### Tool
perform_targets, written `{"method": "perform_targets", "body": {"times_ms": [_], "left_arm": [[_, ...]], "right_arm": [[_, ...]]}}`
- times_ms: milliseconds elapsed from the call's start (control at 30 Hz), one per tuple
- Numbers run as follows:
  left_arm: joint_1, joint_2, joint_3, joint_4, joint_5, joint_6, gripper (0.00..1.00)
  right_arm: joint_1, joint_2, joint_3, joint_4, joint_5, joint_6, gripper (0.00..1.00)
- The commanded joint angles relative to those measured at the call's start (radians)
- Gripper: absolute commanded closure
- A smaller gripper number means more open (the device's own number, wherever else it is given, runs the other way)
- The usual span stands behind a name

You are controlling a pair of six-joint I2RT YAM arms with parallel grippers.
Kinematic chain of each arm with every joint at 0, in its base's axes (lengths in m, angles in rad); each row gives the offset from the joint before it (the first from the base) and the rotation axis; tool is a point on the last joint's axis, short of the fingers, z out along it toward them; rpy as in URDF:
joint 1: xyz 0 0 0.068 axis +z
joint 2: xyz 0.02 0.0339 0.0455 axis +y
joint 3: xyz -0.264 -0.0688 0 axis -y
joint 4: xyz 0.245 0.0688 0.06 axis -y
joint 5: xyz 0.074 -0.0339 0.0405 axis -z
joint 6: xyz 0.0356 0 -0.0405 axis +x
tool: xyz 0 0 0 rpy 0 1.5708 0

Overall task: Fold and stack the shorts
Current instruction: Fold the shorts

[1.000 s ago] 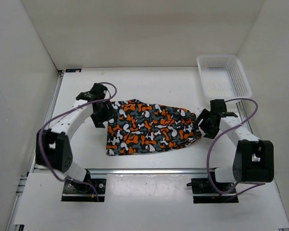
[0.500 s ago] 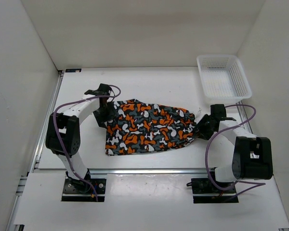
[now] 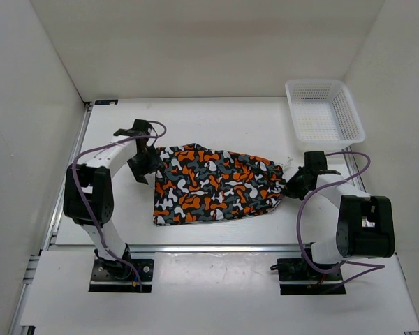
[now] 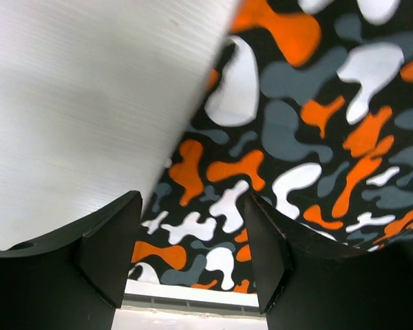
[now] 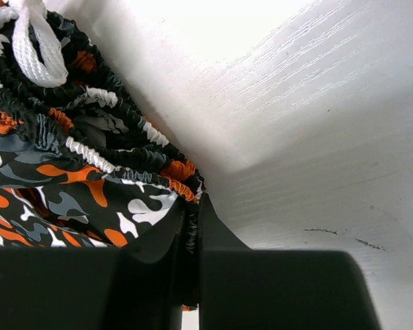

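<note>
The camouflage shorts [image 3: 216, 183] lie spread flat in the middle of the table, waistband toward the right. My right gripper [image 3: 291, 185] is shut on the gathered elastic waistband [image 5: 172, 182], the fabric pinched between its fingers; a white drawstring [image 5: 34, 41] lies bunched nearby. My left gripper [image 3: 145, 165] hovers open over the left edge of the shorts [image 4: 261, 151], both fingers [image 4: 110, 247] apart, nothing between them but printed cloth and bare table below.
A white mesh basket [image 3: 324, 112] stands at the back right corner. White walls enclose the table on three sides. The metal rail [image 3: 209, 247] runs along the near edge of the table.
My right gripper has closed on the waistband at the right end of the shorts. My left gripper has shifted slightly left and back along the shorts' left edge, still open.
</note>
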Motion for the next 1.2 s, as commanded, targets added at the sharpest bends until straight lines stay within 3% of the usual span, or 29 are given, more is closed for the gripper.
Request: {"method": "perform_targets", "body": {"times_ms": [0, 67, 133, 200, 233, 567, 700, 800, 1000, 1100, 1167], "left_arm": [[0.052, -0.054, 0.010, 0.012, -0.001, 0.018, 0.28], [0.062, -0.043, 0.001, 0.012, -0.001, 0.018, 0.32], [0.062, -0.008, 0.001, 0.024, 0.019, 0.027, 0.51], [0.062, 0.030, 0.001, 0.034, 0.037, 0.027, 0.87], [0.051, 0.041, 0.001, 0.034, 0.046, 0.027, 0.90], [0.002, 0.130, -0.023, 0.097, 0.126, 0.042, 0.90], [0.002, 0.161, -0.046, 0.130, 0.149, 0.042, 0.90], [0.002, 0.161, -0.056, 0.140, 0.159, 0.042, 0.90], [0.002, 0.152, -0.056, 0.140, 0.159, 0.042, 0.90], [0.002, 0.152, -0.047, 0.140, 0.159, 0.042, 0.90], [0.002, 0.161, -0.046, 0.140, 0.159, 0.042, 0.90]], "right_arm": [[-0.002, -0.024, 0.028, -0.050, 0.038, -0.027, 1.00], [-0.002, -0.056, 0.042, -0.068, 0.052, -0.038, 1.00], [-0.002, -0.075, 0.066, -0.096, 0.074, -0.064, 1.00], [-0.002, -0.093, 0.085, -0.120, 0.086, -0.078, 1.00], [-0.002, -0.094, 0.100, -0.120, 0.098, -0.088, 1.00], [0.008, -0.103, 0.189, -0.188, 0.140, -0.124, 1.00], [0.079, -0.138, 0.266, -0.232, 0.193, -0.133, 1.00], [0.165, -0.149, 0.365, -0.274, 0.251, -0.142, 1.00], [0.451, -0.086, 0.576, -0.326, 0.351, -0.153, 1.00], [0.688, 0.032, 0.701, -0.335, 0.411, -0.162, 1.00], [0.778, 0.099, 0.813, -0.358, 0.448, -0.177, 1.00]]}}
